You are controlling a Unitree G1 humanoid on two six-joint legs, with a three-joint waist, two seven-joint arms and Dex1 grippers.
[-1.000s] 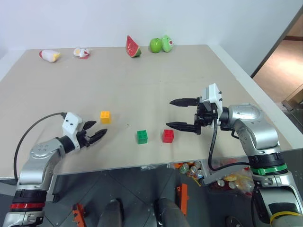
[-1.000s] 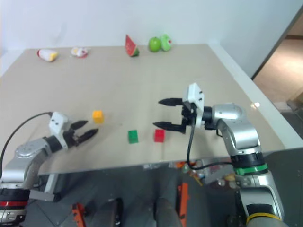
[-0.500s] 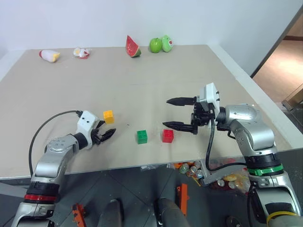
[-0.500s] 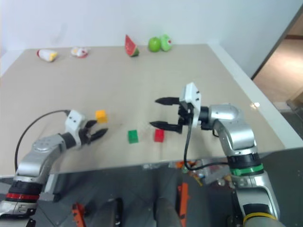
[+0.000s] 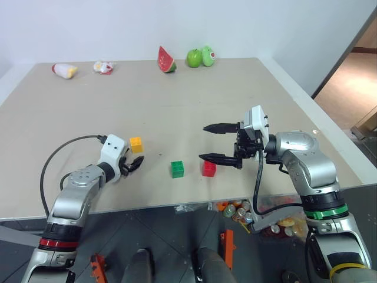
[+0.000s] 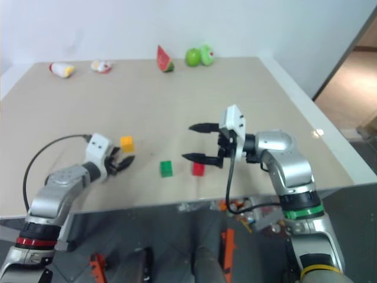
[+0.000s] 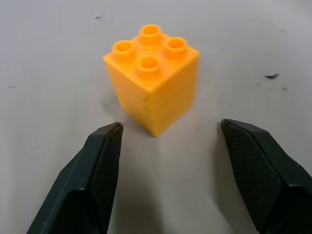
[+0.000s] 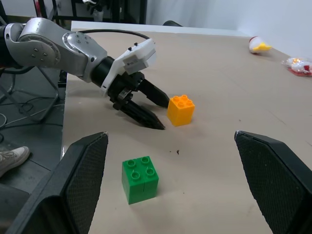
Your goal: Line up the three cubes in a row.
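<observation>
left end effector [image 7: 168,146] open just short of yellow-orange cube [image 7: 152,78].

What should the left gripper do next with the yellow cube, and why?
Probably ease the left gripper a little further forward, then close. Its jaws stand open with the yellow cube just ahead of the fingertips, not yet between them. That cube sits apart from the green cube and red cube, which already lie side by side.

Two head cameras are looking forward and down over the beige tabletop [image 5: 177,100]. The left wrist camera is sitting very close to the yellow-orange studded plastic cube [image 7: 152,78], which the right wrist camera is also showing from farther off.
</observation>
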